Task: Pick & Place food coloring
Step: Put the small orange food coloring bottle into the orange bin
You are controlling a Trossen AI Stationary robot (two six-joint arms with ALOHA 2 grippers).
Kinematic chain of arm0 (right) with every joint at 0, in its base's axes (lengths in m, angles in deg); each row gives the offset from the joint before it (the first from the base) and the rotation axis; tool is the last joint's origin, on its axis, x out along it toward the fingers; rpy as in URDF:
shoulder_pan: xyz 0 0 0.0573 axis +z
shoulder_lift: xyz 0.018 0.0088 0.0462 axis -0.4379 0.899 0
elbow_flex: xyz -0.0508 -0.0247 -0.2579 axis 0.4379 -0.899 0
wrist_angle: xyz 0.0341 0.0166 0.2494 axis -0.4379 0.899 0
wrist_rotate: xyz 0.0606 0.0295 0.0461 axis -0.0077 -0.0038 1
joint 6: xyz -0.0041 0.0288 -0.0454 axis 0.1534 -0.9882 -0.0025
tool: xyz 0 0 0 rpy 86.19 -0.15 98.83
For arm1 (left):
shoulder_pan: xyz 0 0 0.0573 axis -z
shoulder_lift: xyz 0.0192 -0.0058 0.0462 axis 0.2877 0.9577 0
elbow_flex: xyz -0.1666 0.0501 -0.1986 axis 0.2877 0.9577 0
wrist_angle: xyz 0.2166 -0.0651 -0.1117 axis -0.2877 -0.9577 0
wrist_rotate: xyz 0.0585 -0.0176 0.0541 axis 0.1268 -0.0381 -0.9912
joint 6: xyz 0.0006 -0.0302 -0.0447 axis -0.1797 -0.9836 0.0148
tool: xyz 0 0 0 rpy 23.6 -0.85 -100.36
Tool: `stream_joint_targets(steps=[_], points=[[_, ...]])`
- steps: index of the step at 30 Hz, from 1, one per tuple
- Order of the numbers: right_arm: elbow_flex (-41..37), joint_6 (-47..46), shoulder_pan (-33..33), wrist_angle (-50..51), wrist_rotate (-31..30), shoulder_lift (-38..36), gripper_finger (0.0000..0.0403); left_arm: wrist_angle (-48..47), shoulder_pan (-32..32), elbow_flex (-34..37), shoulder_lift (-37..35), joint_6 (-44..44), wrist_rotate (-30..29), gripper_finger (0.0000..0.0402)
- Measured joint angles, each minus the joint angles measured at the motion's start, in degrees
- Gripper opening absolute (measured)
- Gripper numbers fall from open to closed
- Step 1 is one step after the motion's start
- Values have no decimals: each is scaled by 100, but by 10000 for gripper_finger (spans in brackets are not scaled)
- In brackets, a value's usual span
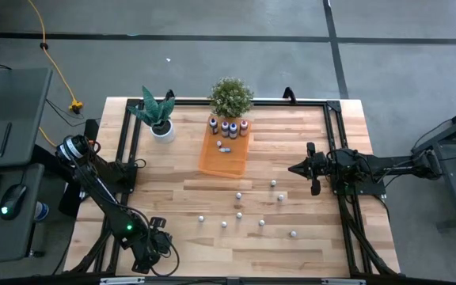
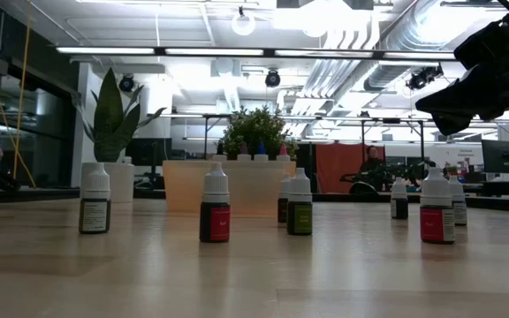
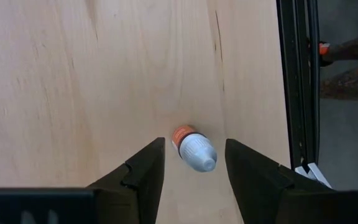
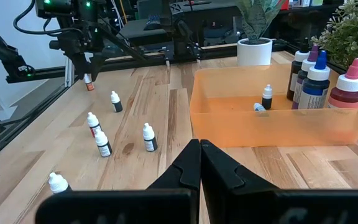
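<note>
Several tiny white-capped food coloring bottles stand scattered on the wooden table's near middle; the low view shows red and green ones upright. My left gripper is open near the table's near-left corner, above one orange-bodied bottle that sits between its fingers without touching them; whether it stands or lies, I cannot tell. My right gripper is shut and hovers right of the orange tray, touching nothing.
The orange tray holds larger dye bottles at its far end and two tiny bottles. Two potted plants stand at the far edge. A black frame rail runs beside the left gripper.
</note>
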Motion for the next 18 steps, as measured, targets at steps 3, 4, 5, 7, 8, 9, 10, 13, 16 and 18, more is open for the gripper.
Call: stream_joint_targets(steps=[3,4,5,7,8,9,10,13,16,18], points=[[0,0,1,0,0,0,0,0,1,0,0,0,0,162],[-1,0,-1,0,0,1,0,0,0,0,0,0,0,162],[-1,0,0,0,0,0,0,0,1,0,0,0,-1,162],[-2,0,-1,0,0,-1,0,0,0,0,0,0,-2,159],[0,0,-1,0,0,-1,0,1,0,0,0,0,-2,155],[-2,0,-1,2,0,1,0,0,0,0,0,0,-2,149],[-1,0,-1,0,0,-1,0,2,0,0,0,0,-2,141],[0,0,-1,0,0,-1,0,2,0,0,0,0,-2,112],[0,0,-1,0,0,-1,0,2,0,0,0,0,-3,84],[-2,0,0,1,0,-1,0,12,0,-2,0,0,-4,68]])
